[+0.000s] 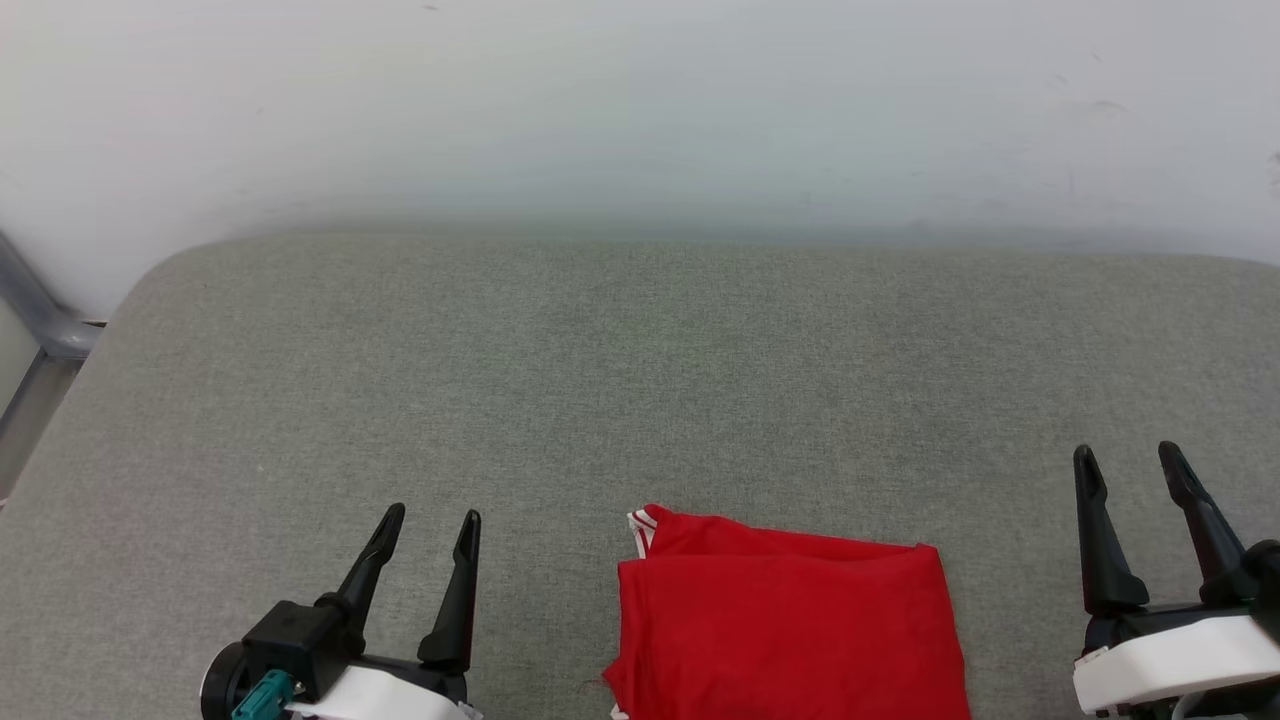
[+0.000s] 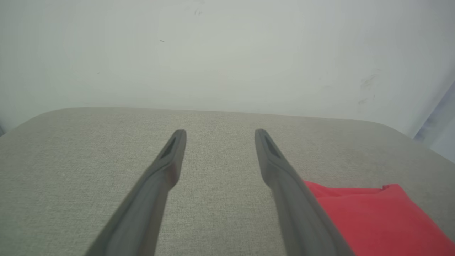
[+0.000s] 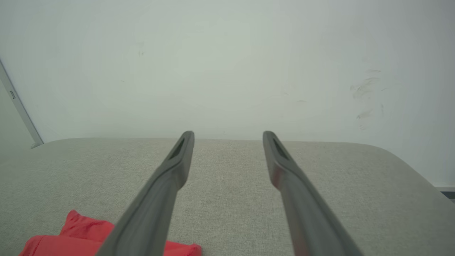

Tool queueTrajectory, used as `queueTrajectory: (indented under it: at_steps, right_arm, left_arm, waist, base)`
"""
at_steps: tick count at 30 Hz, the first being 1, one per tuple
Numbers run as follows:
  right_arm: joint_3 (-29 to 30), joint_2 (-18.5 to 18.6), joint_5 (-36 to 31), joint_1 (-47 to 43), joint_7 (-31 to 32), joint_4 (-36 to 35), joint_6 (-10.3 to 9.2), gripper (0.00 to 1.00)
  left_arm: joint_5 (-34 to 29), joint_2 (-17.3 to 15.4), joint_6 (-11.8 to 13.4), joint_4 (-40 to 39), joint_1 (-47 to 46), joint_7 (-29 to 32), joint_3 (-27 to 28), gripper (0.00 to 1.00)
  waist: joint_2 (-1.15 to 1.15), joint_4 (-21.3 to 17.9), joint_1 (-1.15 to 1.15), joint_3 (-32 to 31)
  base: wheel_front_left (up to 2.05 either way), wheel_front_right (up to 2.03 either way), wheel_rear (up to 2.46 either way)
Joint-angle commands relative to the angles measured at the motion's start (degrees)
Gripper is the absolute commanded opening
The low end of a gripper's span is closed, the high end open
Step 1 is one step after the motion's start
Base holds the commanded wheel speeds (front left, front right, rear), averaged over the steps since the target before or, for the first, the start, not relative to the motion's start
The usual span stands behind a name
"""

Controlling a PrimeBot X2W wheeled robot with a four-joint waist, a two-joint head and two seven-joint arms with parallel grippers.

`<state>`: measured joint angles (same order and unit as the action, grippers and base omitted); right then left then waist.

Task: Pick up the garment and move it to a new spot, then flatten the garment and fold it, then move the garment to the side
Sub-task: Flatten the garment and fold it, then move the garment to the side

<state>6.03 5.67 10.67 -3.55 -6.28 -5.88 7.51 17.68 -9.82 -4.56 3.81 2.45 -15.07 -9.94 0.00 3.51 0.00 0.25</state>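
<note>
Folded garment (image 1: 790,630), ctr-front, grey pad (image 1: 600,380)

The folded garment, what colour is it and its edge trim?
Red garment, with red-and-white striped trim; clearest in the head view.

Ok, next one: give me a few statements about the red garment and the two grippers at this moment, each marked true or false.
1. The garment lies on the grey padded surface between the left gripper and the right gripper. True.
2. The left gripper is shut on the garment. False: its fingers stand apart over bare padding, clear of the cloth.
3. The right gripper is open and holds nothing. True.
4. The garment lies against the wall at the far edge. False: it lies at the near edge, at the bottom of the head view.
5. The garment is spread flat with both sleeves out. False: it is folded into a compact shape, with striped trim showing at one far corner.
</note>
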Motion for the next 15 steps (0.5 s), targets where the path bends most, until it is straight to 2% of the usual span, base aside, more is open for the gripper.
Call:
queueTrajectory:
  at_steps: [1,12,15]
  right_arm:
    - [0.07,-0.14,0.02,-0.55,-0.28,0.08,-0.06,1.00]
    - [0.93,-0.73,-0.79,-0.78,1.17,0.86,-0.06,1.00]
    - [-0.44,0.14,-0.15,-0.58,3.65,0.98,-0.06,1.00]
  left_arm:
    - [-0.22,0.21,-0.41,0.05,0.15,-0.10,0.31,1.00]
    - [-1.90,1.63,-1.69,0.81,0.75,-0.11,1.76,1.00]
    - [-2.13,1.92,-1.88,0.97,0.69,-0.11,1.82,1.00]
  waist:
    - [0.00,0.04,0.00,-0.02]
    - [0.00,0.41,0.00,-0.21]
    - [0.00,0.52,0.00,0.02]
  base:
    - [0.00,0.00,0.00]
    - [0.00,0.00,0.00]
    - [0.00,0.00,0.00]
